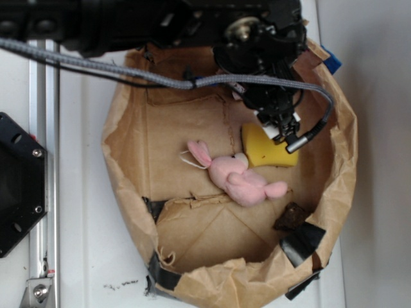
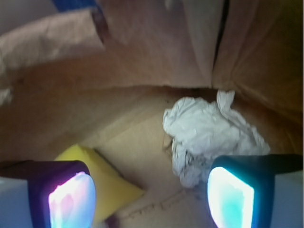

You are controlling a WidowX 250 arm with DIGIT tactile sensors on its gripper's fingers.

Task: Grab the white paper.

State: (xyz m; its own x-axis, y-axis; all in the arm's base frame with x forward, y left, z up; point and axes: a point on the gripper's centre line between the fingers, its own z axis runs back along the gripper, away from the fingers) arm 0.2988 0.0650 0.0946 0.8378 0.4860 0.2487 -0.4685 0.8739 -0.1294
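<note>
Jaws are standing wide apart with nothing between them; in the wrist view both fingertips (image 2: pixel 71 199) are framing the bottom corners of the picture, and bare cardboard floor is showing in the gap. The gripper (image 2: pixel 151 199) is hanging inside the brown paper enclosure (image 1: pixel 128 122), near its far wall.

The white paper (image 2: pixel 209 137), a crumpled off-white wad, is lying on the cardboard floor close to the paper wall. It is sitting ahead of the gripper and offset toward the right-hand fingertip, whose upper edge is overlapping the wad's lower part. In the exterior view the wad is hidden beneath the arm.

Hazards from this position:

- Off-centre closure. Because the wad is lying to one side of the gap, a straight descent is likely to land one fingertip on top of the paper, flattening or pushing it rather than enclosing it.
- Wrong object. The yellow sponge (image 2: pixel 107 178) is lying just beside the left-hand fingertip. A closure made here could catch the sponge corner instead of, or together with, the paper.
- Wall interference. The wad is resting near the wall, so a forward correction risks snagging the soft brown paper or driving the wad against it.
- Weak hold. Crumpled paper is light and compressible; a pinch on an outer fold may slip or tear.

The pink plush bunny (image 1: pixel 241 179) is lying well clear.
</note>
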